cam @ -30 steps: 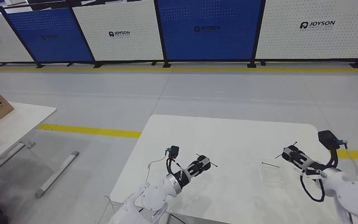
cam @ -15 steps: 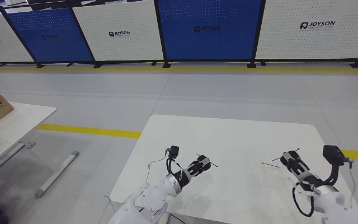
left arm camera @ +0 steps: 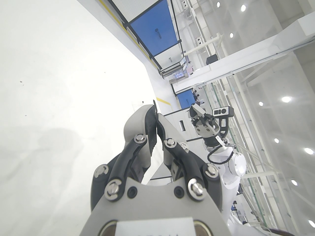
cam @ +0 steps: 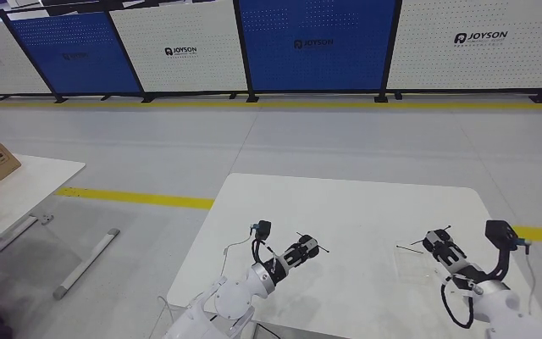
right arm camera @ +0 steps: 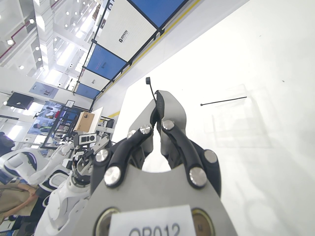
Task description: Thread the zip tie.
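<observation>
Hard to make out much of the zip tie from above: just two thin black ends poking out on either side of the left gripper, lower centre of the top view. Barely a dark sliver of it at the fingertips in the left wrist view, the rest hidden between the pads. Pinched narrow on that tie, fingers pressed together, pointing toward the upper right of the top view, with the arm behind cut off by the bottom edge.

Clearer on the other side: right gripper closed tight on a second zip tie, the square head and a short run of strap standing out past the fingertips, the remainder swallowed by the pads. Sits at the lower right of the top view, over the table, pointing toward the upper left, with the arm behind it cropped by the frame corner. Well apart from the left gripper.

Between the two, nearer the right gripper, a loose zip tie lying flat at the edge of a faint clear sheet, outline hard to trace against the white top. Cannot tell whether either held tie is threaded through its own head.
</observation>
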